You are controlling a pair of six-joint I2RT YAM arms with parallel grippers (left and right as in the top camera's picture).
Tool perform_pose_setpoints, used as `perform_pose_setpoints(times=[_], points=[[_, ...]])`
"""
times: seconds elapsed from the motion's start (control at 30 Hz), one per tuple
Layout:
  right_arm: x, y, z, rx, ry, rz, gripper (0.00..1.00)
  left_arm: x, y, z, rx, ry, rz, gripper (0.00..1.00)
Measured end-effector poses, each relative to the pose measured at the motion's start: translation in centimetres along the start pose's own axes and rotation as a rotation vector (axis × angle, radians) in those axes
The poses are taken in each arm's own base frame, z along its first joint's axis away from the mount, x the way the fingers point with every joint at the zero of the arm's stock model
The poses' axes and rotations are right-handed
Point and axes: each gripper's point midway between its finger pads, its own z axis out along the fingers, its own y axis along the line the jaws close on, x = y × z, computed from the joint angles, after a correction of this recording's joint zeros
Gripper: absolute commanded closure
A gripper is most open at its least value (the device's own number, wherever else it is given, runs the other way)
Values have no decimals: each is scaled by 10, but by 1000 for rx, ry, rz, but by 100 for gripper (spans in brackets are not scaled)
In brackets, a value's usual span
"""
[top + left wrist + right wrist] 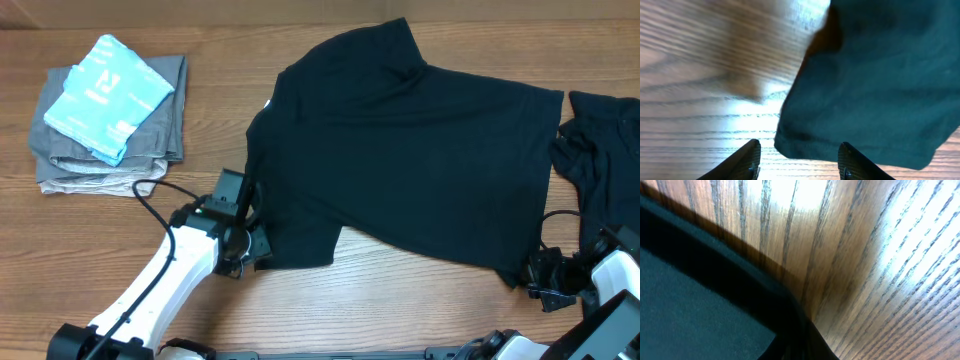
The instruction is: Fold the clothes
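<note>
A wide black soft-fabric T-shirt (pixel 400 150) lies spread flat across the middle of the pale wooden bench (pixel 400 310). Its collar is turned to the left and its hem to the right. One short sleeve points to the far edge and the other to the near edge.

At the right rim of the overhead view a second black garment (pixel 605 160) lies crumpled, just beside the shirt's hem and partly cut off by the frame.

The left fingers (pixel 250 245) sit at the near sleeve. In the left wrist view the two dark fingers (pixel 751 159) stand clearly apart. The sleeve's rounded edge (pixel 880 90) hangs between and beyond them but is not pinched, so they are open and hold nothing.

The right fingers (pixel 536 272) are at the shirt's near right corner, where hem meets side seam. The right wrist view shows only a close band of black cloth (pixel 690 310) with a lifted, shadowed edge against the wood grain (pixel 880 255). Neither view shows the tips plainly — they are closed, but whether they have hold of the cloth, I cannot tell.

In the far left corner, well apart from the shirt, is a stack of grey folded garments (pixel 170 130). A light-blue folded garment with white print (pixel 108 95) rests askew on top of it.
</note>
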Motion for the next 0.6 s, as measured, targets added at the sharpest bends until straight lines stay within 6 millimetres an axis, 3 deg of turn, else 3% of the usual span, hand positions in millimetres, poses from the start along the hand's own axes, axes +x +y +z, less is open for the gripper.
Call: perform_pose_setpoints(times=[0.6], points=[[-1, 0, 0, -2, -3, -2, 91, 11, 5, 22, 34, 12, -44, 51]])
